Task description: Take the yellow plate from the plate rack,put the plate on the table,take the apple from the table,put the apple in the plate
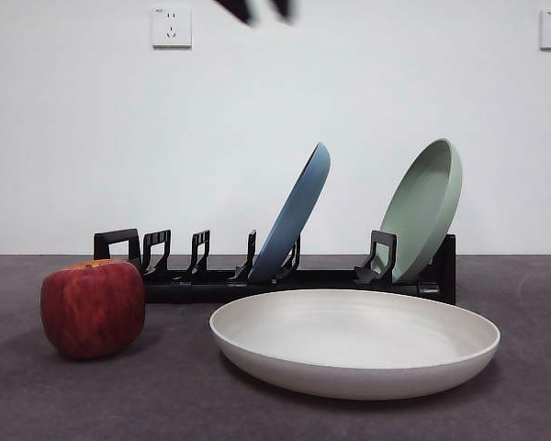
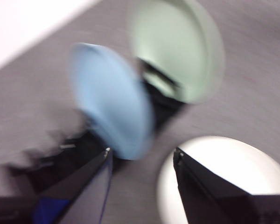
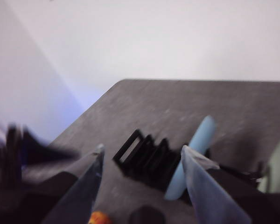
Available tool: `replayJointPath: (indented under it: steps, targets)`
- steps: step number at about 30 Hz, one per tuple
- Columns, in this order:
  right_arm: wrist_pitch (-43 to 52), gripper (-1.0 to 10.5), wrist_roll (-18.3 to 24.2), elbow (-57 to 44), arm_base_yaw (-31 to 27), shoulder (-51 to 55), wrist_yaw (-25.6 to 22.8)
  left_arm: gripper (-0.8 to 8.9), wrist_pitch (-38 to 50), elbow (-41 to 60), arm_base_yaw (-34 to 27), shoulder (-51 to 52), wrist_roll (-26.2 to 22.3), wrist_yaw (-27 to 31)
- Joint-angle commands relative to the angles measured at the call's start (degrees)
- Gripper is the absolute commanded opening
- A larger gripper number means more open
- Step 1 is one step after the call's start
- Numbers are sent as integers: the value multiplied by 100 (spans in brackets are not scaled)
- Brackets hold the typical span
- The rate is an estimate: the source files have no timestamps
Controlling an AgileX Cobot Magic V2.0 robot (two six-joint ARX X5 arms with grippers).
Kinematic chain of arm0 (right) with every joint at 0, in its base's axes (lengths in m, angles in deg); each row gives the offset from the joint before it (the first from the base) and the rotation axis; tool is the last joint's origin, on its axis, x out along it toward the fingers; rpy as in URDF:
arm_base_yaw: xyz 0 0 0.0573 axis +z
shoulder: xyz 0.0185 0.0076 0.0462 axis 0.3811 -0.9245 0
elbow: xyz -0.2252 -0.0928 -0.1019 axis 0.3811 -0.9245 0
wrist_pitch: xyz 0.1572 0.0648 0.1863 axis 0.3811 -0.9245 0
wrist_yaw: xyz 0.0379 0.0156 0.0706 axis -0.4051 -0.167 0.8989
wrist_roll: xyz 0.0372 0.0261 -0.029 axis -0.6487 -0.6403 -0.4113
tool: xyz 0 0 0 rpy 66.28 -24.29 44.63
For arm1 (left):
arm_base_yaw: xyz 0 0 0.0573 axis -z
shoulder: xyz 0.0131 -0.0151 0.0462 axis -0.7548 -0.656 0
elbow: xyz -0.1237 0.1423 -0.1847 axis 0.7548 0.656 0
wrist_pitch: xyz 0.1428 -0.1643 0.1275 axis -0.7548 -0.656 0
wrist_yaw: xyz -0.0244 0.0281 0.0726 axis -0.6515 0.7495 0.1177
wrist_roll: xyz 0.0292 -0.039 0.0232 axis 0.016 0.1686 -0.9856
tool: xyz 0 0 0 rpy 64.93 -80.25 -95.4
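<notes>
The apple (image 1: pixel 93 308) sits on the worktop (image 1: pixel 165 395) at the far left of the front view, whole and unobstructed, its orange-yellow top just showing; it hides the rack's low left end. In the right wrist view only an orange speck of it (image 3: pixel 99 218) peeks in at the edge.

Behind it the rack (image 1: pixel 202 276) runs along the back of the worktop, its square loop end at the left and several empty holders beside it. The blue plate (image 1: pixel 298 211) leans in a slot near the middle, and the green plate (image 1: pixel 427 207) leans at the right end, covering part of the rack's end there.

In front of the rack, right of the apple and apart from it, the yellow plate (image 1: pixel 354 344) lies flat on the worktop; its near rim hides part of its inside and its far rim overlaps the rack's base.

At the top edge, two dark blurred tips (image 1: pixel 257 9) are all that shows of an arm, too cut off to tell which.

The left wrist view is heavily smeared: the left claw (image 2: pixel 141 156) has its jaws apart with nothing between them, above the blue plate (image 2: pixel 112 98), the green plate (image 2: pixel 177 46) and part of the yellow plate (image 2: pixel 238 163). The right claw (image 3: pixel 141 154) likewise stands apart and empty, over the rack's (image 3: pixel 144 156) loop end, also blurred.
</notes>
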Motion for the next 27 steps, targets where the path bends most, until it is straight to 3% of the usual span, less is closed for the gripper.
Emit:
replayJointPath:
  steps: [1, 3, 7, 14, 21, 27]
  targets:
    - [42, 288, 225, 24, 330, -170, -7, 220, -140, 9, -649, 317, -74, 42]
    - [42, 300, 299, 37, 651, -341, -20, 220, -302, 9, -1158, 605, -74, 42]
    - [20, 477, 457, 188, 1366, -758, -514, 220, -577, 9, -2028, 1132, -85, 42]
    - [-431, 482, 1091, 896, 2680, -1762, -1637, 220, -813, 9, -3132, 2151, -114, 42]
    - [-1056, 481, 1600, 1838, 3563, -3084, -2350, 220, -859, 9, -3407, 3112, -133, 44]
    - [-1202, 480, 1759, 2398, 3985, -4269, -2400, 220, -1102, 9, -3407, 3779, -127, 42]
